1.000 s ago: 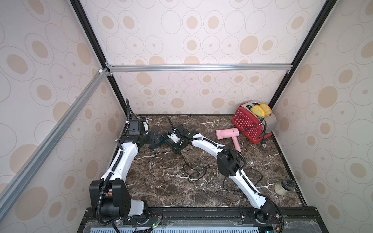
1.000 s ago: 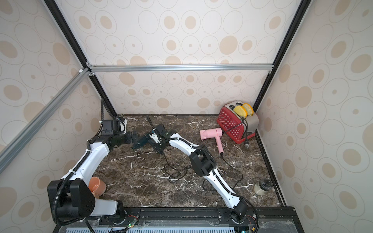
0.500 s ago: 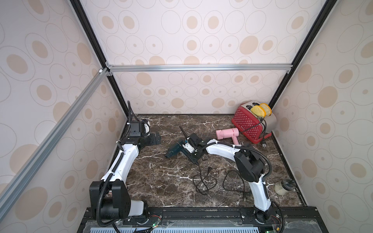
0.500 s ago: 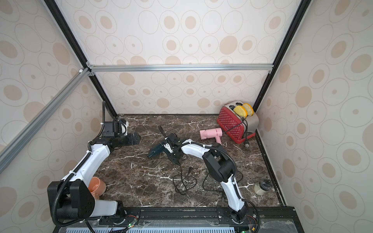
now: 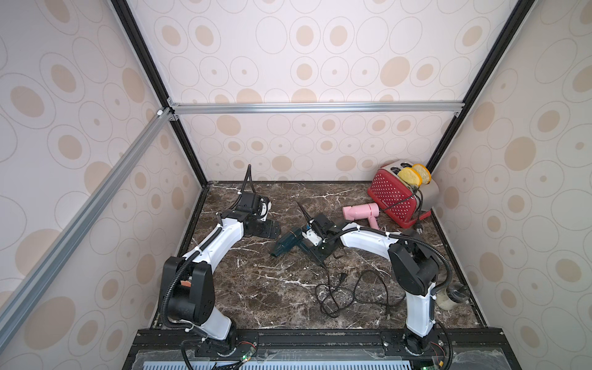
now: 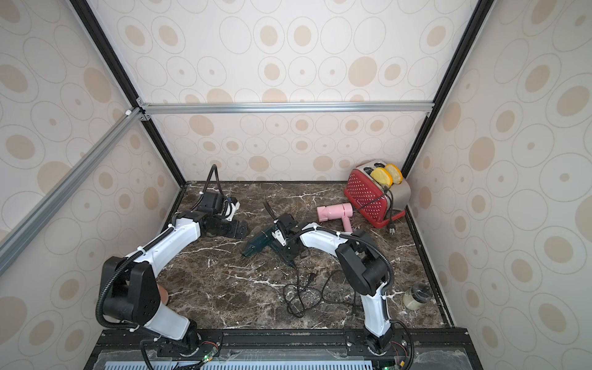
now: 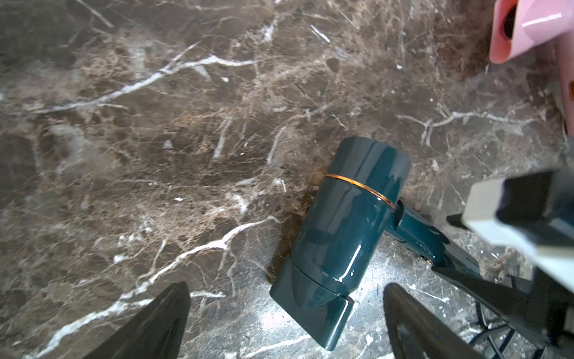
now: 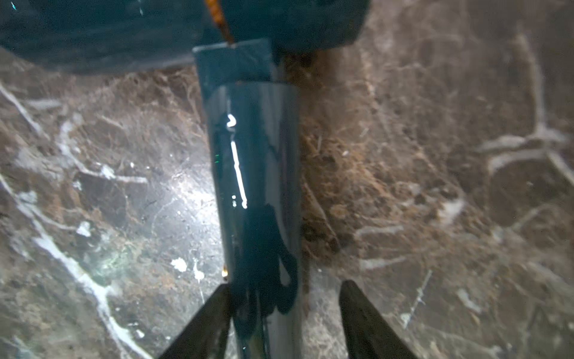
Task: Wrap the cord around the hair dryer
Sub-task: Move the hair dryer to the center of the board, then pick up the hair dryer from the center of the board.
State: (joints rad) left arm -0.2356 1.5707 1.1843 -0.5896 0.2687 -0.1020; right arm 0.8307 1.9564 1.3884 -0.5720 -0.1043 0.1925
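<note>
- Nothing wound yet: black cord (image 5: 339, 294) lies loose on the desk (image 5: 256, 288), trailing from the teal hair dryer (image 5: 288, 245).
- Both apart: right tool (image 8: 285, 285) astride its handle (image 8: 254, 186), left tool (image 7: 285, 289) empty.

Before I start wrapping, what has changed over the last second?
The right gripper dragged the teal hair dryer rightward and toward the front, away from the left gripper, the cord trailing along; its jaws have now loosened around the handle. The left gripper stayed open, following rightward and slightly toward the front. Pink dryer and toaster unchanged.

No legible text, brand, label or number on hair dryer (image 7: 341, 230) or elsewhere.
</note>
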